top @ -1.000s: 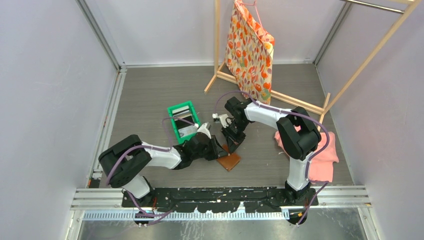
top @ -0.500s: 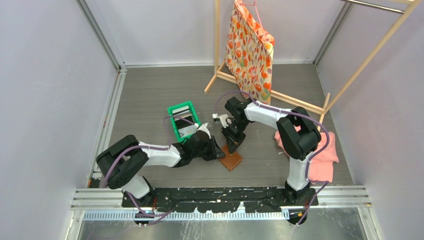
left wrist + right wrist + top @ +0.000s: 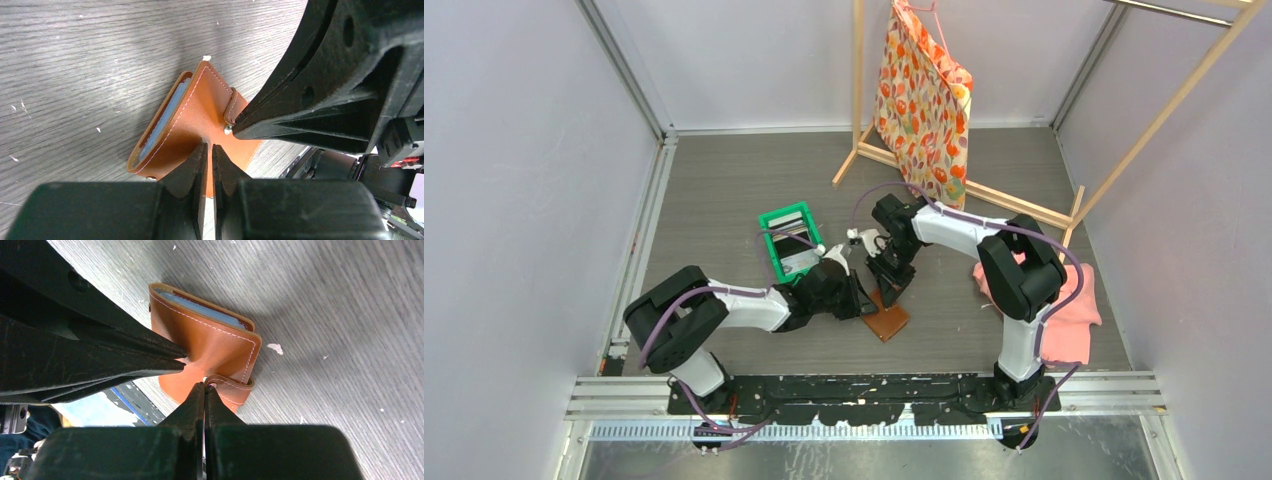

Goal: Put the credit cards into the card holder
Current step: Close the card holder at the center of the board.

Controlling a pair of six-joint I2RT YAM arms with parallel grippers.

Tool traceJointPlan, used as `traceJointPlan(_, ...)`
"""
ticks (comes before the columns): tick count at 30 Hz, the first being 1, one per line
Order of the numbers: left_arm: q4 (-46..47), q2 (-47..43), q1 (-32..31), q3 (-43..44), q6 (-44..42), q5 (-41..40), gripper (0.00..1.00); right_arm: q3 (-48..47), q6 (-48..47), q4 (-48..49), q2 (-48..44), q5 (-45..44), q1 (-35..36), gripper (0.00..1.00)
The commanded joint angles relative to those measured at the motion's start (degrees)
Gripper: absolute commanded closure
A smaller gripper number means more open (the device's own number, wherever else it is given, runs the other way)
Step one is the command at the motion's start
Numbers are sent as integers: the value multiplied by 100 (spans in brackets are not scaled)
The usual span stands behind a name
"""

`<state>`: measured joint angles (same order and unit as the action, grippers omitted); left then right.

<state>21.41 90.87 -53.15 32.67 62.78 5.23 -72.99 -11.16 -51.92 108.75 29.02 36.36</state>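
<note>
A green plastic bin (image 3: pixel 770 246) sits left of the table's centre and holds flat dark and pale credit cards (image 3: pixel 794 252). A crumpled pink cloth (image 3: pixel 1069 310) lies against the right edge, and a light wooden clothes rack (image 3: pixel 858 80) with a hanging orange floral bag (image 3: pixel 924 100) stands toward the far right corner. The small brown leather folding card holder (image 3: pixel 889 323) lies near the centre, slightly toward the near edge, its light-blue lining showing along one side. Both grippers crowd over it, each blocking much of the other's wrist view. The left arm (image 3: pixel 744 305) stretches low from the near-left side. The left gripper (image 3: pixel 209 149) has its fingers pinched together on the cover, creasing the leather. The right arm (image 3: pixel 964 232) folds back from the right, and the right gripper (image 3: pixel 204 387) is clamped on the holder's snap tab (image 3: pixel 232 385). The table is grey wood-grain flecked with white specks, enclosed by pale lilac walls.
</note>
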Motion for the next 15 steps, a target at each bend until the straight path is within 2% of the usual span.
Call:
traceJointPlan(1, -551, 273, -29, -61, -142, -283, 89, -22, -229, -103, -92, -73, 195, 99)
traceJointPlan(15, -509, 267, -28, -94, -115, -280, 90, 1, -240, -136, -171, -91, 406, 99)
